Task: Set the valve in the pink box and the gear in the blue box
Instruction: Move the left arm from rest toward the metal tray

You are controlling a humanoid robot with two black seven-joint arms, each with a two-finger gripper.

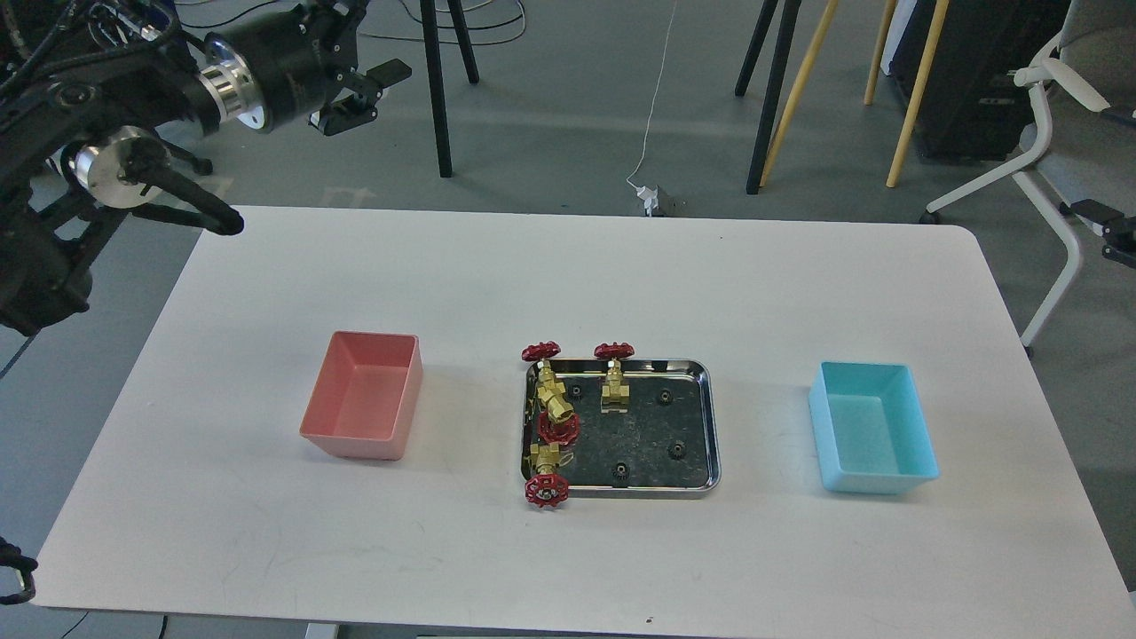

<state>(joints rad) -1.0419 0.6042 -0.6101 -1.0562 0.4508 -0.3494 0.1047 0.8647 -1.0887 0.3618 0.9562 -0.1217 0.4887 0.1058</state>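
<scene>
Several brass valves with red handwheels lie along the left side of a shiny steel tray (713,426); one valve (615,383) stands near the tray's back edge, another (545,475) hangs over the front left corner. Small black gears are scattered on the tray floor, one gear (676,450) towards the right. The pink box (362,397) stands left of the tray and holds nothing. The blue box (874,428) stands to the right, also with nothing in it. My left gripper (371,91) hovers open beyond the table's far left corner, holding nothing. My right gripper just shows at the far right edge of the view.
The white table (568,284) has rounded corners. Behind its far edge are tripod legs (437,89), wooden poles (914,98) and a cable on the floor. A white chair (1056,169) stands at the far right. My left arm's elbow (124,169) overhangs the far left corner.
</scene>
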